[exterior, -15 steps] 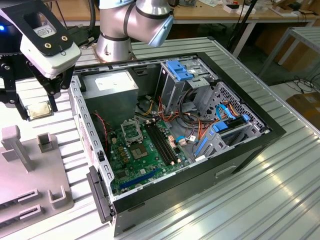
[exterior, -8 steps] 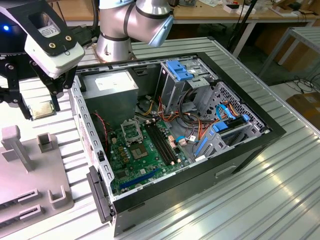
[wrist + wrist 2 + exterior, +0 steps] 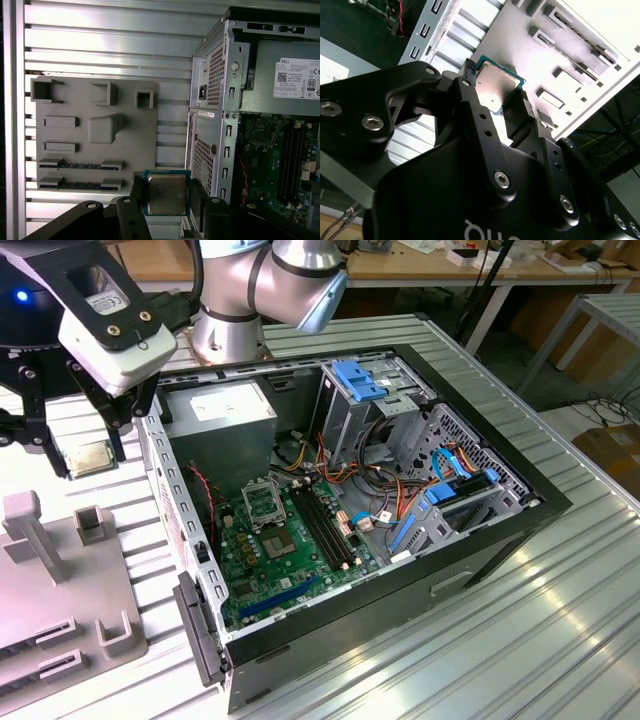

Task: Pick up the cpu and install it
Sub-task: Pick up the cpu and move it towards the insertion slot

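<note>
gripping the cpu by two opposite edges, the tool has its fingers closed on the chip, held over the slatted tabletop, just beside the grey fixture plate and near the open computer case.

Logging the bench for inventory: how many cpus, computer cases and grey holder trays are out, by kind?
cpu: 1
computer case: 1
grey holder tray: 1
Total: 3
</note>
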